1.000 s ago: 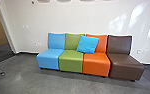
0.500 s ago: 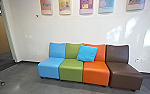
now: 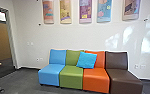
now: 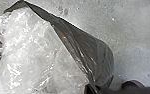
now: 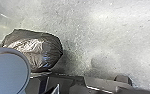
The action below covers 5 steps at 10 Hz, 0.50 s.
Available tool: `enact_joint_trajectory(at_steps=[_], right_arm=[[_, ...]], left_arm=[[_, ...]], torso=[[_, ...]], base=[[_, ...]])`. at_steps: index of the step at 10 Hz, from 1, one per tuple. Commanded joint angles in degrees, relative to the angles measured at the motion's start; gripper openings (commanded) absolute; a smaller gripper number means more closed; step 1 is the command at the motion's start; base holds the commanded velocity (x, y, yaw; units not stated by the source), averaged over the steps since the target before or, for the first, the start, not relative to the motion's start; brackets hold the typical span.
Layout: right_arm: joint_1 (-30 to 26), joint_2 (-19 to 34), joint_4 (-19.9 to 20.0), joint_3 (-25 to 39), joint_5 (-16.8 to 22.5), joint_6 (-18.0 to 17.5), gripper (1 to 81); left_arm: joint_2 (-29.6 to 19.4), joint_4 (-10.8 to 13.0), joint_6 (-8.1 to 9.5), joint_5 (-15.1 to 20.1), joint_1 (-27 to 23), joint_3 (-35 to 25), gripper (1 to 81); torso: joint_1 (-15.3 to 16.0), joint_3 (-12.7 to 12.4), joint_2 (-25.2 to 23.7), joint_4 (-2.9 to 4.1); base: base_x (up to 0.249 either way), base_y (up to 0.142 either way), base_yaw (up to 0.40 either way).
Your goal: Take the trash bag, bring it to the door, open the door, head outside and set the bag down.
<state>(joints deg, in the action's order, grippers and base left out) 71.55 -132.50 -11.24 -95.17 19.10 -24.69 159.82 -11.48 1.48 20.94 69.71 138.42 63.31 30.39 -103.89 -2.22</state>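
Open-topped trash bag (image 4: 98, 60) of dark plastic (image 4: 28, 50), probably being carried; best kept upright. Either gripper's hold: cannot tell.

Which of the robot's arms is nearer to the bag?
Left. The left arm's wrist looks from close over the bag, large in its view; the right arm's wrist seems farther off, to one side, seeing it smaller.

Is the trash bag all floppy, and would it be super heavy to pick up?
The trash bag would probably sag and flop, since its thin dark side is creased. It's likely light for its size, because the clear plastic inside looks thin and crumpled. Some might spill if it tips, as the top looks open.
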Motion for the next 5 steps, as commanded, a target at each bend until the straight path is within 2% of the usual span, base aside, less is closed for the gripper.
enact_joint_trajectory(at_steps=[1, 3, 5], right_arm=[[-3.1, -0.8, -2.4, -0.6, 1.9, 0.1, 81.1], [-1.3, -3.7, -3.4, -3.8, 0.8, 0.1, 81.1], [0.0, -5.9, -4.4, -6.3, 0.7, 0.1, 81.1]], left_arm=[[0.6, 3.8, -0.33, 2.3, -3.2, -0.7, 1.0], [1.5, 6.0, -0.24, 0.0, -0.9, -0.4, 1.0], [2.0, 6.6, -0.33, -0.1, 0.3, 0.1, 1.0]], torso=[[-3.7, 0.0, 5.7, 0.00], [-6.0, -0.3, 9.3, 0.00], [-8.7, -0.4, 13.4, 0.00]], base=[[0.000, 0.000, 0.000], [0.000, 0.000, 0.000], [0.000, 0.000, 0.000]])
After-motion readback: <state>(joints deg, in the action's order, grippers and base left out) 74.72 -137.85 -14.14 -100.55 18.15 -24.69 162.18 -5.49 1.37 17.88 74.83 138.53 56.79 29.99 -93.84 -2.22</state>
